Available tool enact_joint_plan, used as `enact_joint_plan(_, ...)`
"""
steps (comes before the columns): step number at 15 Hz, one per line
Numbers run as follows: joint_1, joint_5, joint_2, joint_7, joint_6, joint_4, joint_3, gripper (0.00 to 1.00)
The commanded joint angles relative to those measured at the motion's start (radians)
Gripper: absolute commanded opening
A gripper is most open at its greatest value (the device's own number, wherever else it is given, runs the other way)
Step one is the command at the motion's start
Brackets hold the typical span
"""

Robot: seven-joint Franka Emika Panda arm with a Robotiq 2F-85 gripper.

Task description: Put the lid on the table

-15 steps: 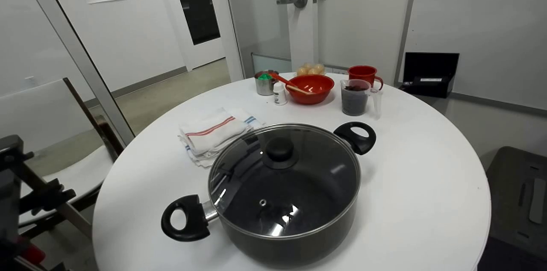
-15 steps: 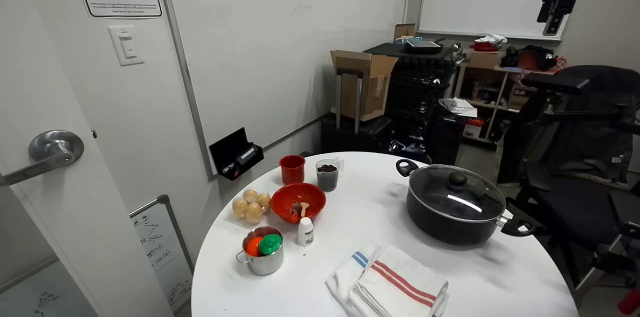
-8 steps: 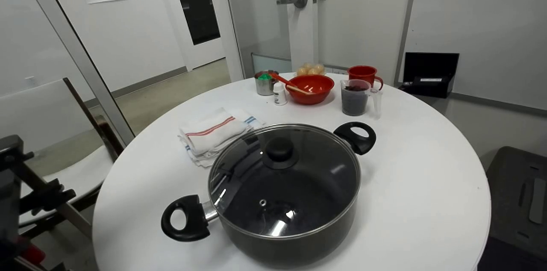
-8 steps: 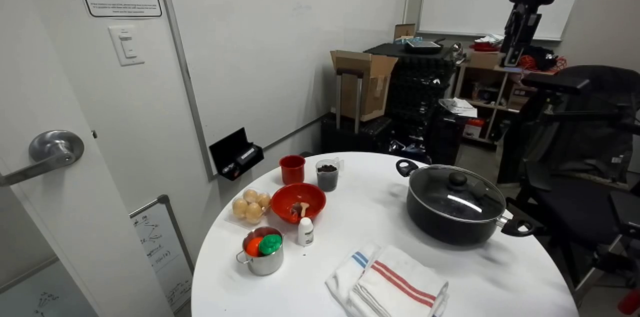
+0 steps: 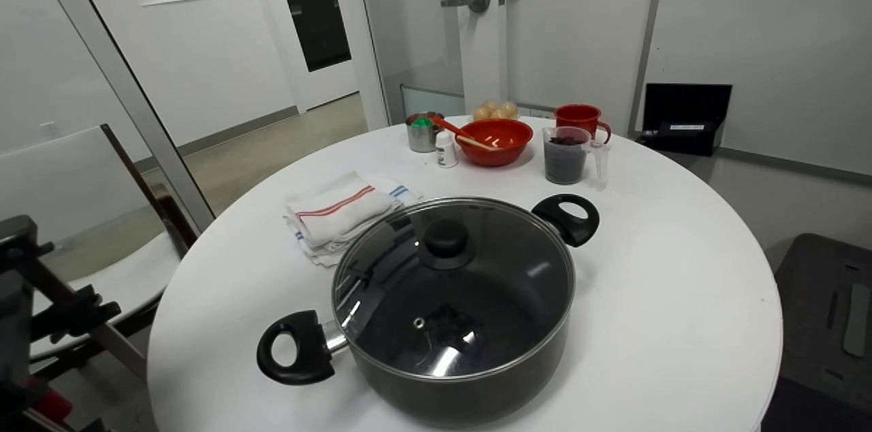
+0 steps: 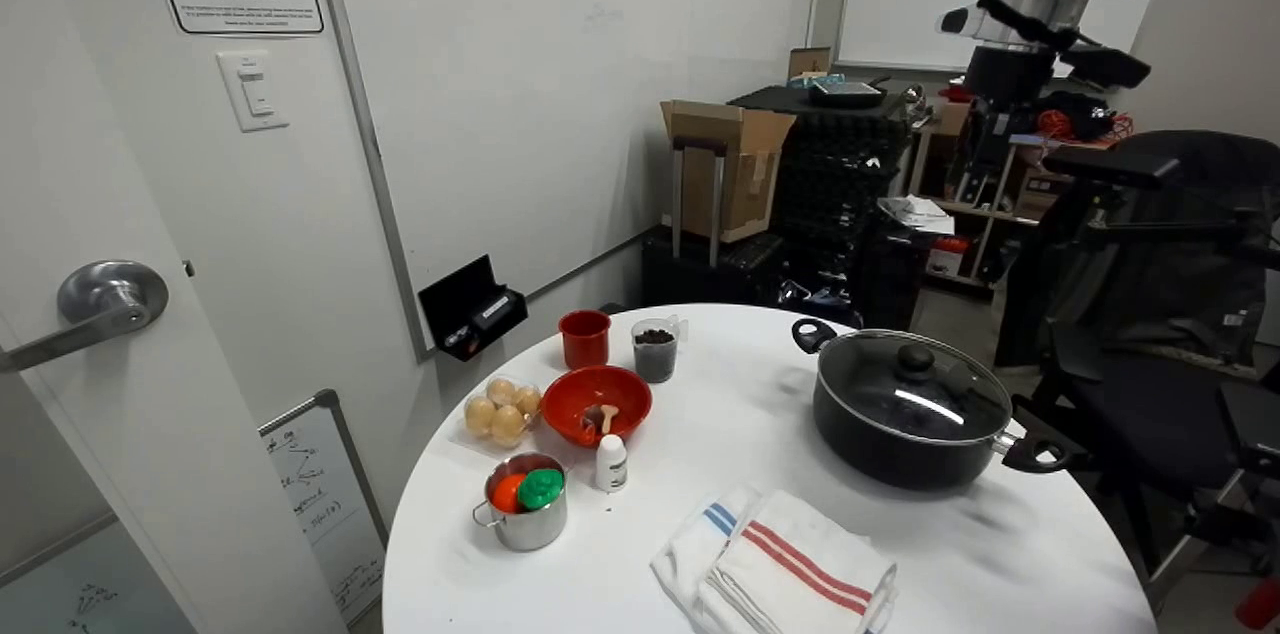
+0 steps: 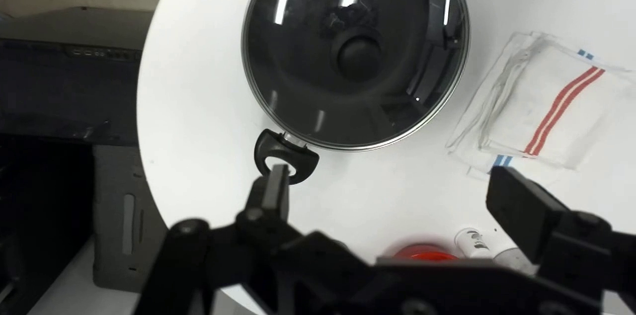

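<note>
The lid sits flat on the black pot, so it is not yet on the counter. The gripper hangs higher up, well apart from it, with its fingers spread wide and nothing held between them. The coming move turns on where the knob lies from that gap: in the wrist view it shows beyond the fingertips, toward the top and a little off their midline, to that view's left, while in both exterior views it stands well below the fingers. The lid is round and has no long axis, so how the fingers are turned probably matters little; getting the knob centred between them should matter far more. The step in hand looks to be the approach, and the next move likely calls for travel across, toward the lid's middle, then a straight drop around the knob. Lowering without that shift could bring a finger down by the pot's handle, which one fingertip partly covers in the wrist view.
</note>
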Motion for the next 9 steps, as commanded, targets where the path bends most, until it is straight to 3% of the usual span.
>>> enact_joint_plan(1, -0.038, 0.084, 0.103, -0.056, 0.007, 0.066, 0.038, 1.00)
enact_joint_plan(9, -0.075, 0.055, 0.292, 0.030, 0.024, 0.174, 0.092, 1.00)
